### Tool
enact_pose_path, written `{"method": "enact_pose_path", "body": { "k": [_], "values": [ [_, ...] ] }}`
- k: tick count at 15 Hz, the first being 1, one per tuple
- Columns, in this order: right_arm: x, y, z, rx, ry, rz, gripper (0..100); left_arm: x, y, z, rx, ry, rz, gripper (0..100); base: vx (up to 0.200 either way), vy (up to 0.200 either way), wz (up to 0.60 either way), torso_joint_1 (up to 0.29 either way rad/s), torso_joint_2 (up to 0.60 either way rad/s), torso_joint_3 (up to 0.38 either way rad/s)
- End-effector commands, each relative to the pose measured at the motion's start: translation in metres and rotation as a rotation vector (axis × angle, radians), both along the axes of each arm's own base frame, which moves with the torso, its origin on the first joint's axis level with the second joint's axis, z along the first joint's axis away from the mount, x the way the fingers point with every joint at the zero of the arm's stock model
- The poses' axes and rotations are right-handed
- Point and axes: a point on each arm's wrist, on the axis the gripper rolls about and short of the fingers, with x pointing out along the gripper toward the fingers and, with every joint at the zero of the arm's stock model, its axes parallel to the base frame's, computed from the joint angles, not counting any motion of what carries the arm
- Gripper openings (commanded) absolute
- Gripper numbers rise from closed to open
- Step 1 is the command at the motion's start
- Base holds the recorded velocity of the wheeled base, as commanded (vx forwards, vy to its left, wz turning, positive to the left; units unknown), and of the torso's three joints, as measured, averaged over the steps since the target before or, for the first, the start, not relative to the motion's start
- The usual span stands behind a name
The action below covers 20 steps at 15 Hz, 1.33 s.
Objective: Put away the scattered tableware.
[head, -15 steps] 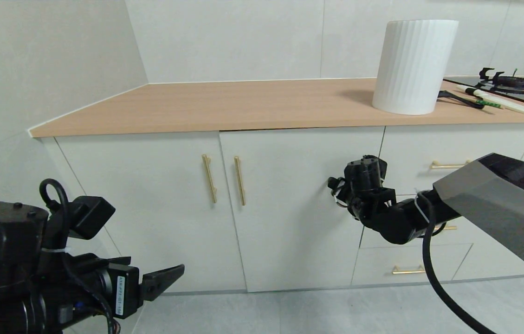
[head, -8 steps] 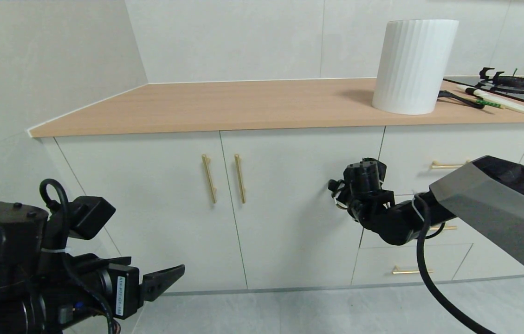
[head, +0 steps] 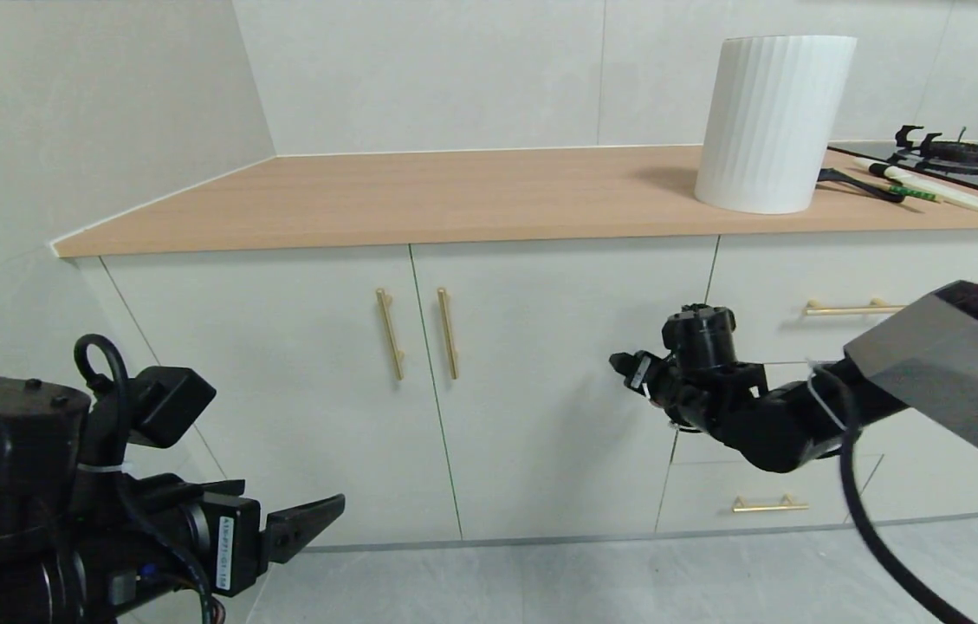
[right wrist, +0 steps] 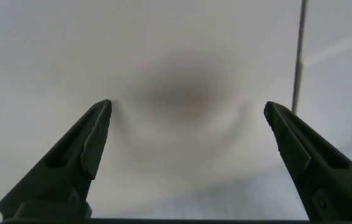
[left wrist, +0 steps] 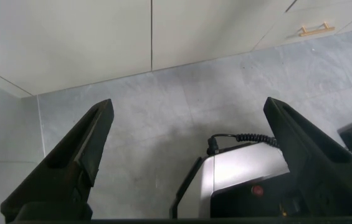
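Tableware [head: 904,186] lies in a small cluster on the wooden counter [head: 419,195], at the right edge of the head view, between a tall white ribbed pot [head: 770,121] and the black stove [head: 965,160]. We see a pale utensil [head: 952,198], a thinner stick with a green band [head: 913,192] close against it, and a black utensil [head: 865,186] nearer the pot. All three lie flat. Their long axes run nearly side by side, slanting from upper left to lower right in the frame, with the lower ends toward the counter's front edge. We cannot tell what kind of utensil each one is.

Our right gripper [right wrist: 188,106] hangs below counter height, right of centre in the head view, well apart from the tableware. It faces a plain white cabinet door [head: 540,390], its fingers spread wide with nothing between them. Our left gripper [left wrist: 188,106] sits low in the lower left corner of the head view, likewise spread and holding nothing, aimed at the grey tiled floor [head: 627,581].

Under the counter, two doors carry upright gold handles [head: 419,334] at the middle of the frame, and drawers [head: 800,277] with level gold pulls stack at the right. Pale tiled walls [head: 454,69] meet in a corner at the upper left.
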Motion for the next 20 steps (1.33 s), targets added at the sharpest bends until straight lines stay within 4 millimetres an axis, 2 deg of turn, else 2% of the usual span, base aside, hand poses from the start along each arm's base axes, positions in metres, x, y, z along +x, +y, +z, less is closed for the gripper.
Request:
{"method": "enact_pose_path", "body": {
  "k": [1,2,6,8,10,11,13,17,19,20],
  "values": [
    [-0.074,-0.022,0.050,0.095,0.021,0.368,100,0.000,0.000,0.000,0.000,-0.001,0.000,100,0.000,0.000,0.00,0.000,0.00,0.000],
    [-0.081,-0.027,0.056,0.088,0.007,0.410,100,0.000,0.000,0.000,-0.001,-0.002,0.000,100,0.000,0.000,0.00,0.000,0.00,0.000],
    [-0.084,-0.031,0.062,-0.048,-0.061,0.316,100,0.000,0.000,-0.001,0.002,0.002,-0.002,100,0.000,0.000,0.00,0.000,0.00,0.000],
    [-0.101,-0.036,0.087,-0.108,-0.121,0.243,100,-0.002,0.001,0.004,-0.008,-0.024,0.002,100,0.000,0.000,0.00,0.000,0.00,0.000],
    [-0.134,-0.050,0.116,-0.189,-0.145,0.198,100,-0.010,0.005,0.014,-0.032,-0.076,0.005,100,0.000,0.000,0.00,0.000,0.00,0.000],
    [-0.165,-0.069,0.135,-0.232,-0.186,0.172,100,-0.020,0.011,0.023,-0.052,-0.132,0.007,100,0.000,0.000,0.00,0.000,0.00,0.000],
    [-0.210,-0.095,0.149,-0.248,-0.276,0.150,100,-0.030,0.023,0.030,-0.042,-0.196,0.042,100,0.000,0.000,0.00,0.000,0.00,0.000],
    [-0.286,-0.149,0.132,-0.347,-0.393,0.057,100,-0.073,0.044,0.043,-0.068,-0.370,0.090,100,0.000,0.000,0.00,0.000,0.00,0.000],
    [-0.329,-0.176,0.130,-0.404,-0.488,-0.131,100,-0.104,0.058,0.037,-0.022,-0.426,0.139,100,0.000,0.000,0.00,0.000,0.00,0.000],
    [-0.344,-0.185,0.128,-0.424,-0.504,-0.219,100,-0.121,0.065,0.031,0.022,-0.439,0.157,100,0.000,0.000,0.00,0.000,0.00,0.000]
  ]
}}
